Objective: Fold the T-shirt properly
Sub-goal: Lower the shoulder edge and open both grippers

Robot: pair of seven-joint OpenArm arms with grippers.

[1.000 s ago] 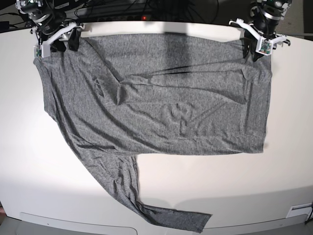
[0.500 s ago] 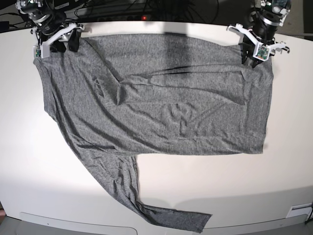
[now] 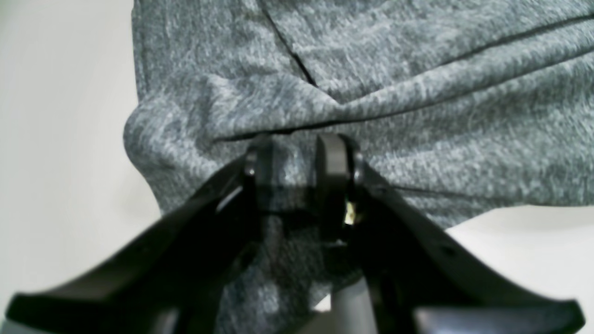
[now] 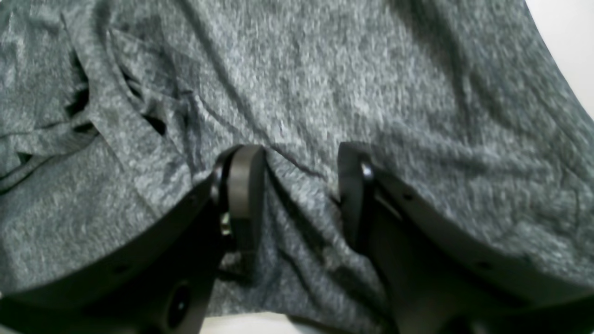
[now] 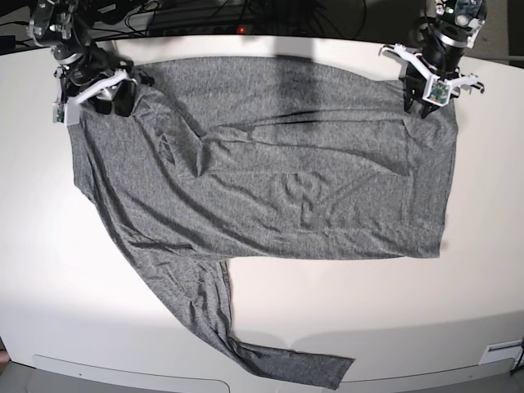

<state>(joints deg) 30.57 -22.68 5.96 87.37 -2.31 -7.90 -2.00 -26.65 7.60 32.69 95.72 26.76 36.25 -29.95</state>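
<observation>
No fabric is clamped between the narrowly set jaws of the left gripper, or the wider-set jaws of the right gripper, so neither far corner of the T-shirt, spread on the white table, can yet be carried into a fold.

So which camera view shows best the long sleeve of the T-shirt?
The base view: the sleeve of the T-shirt runs toward the table's near edge. Both wrist views show only grey fabric around the jaws, no sleeve.
</observation>
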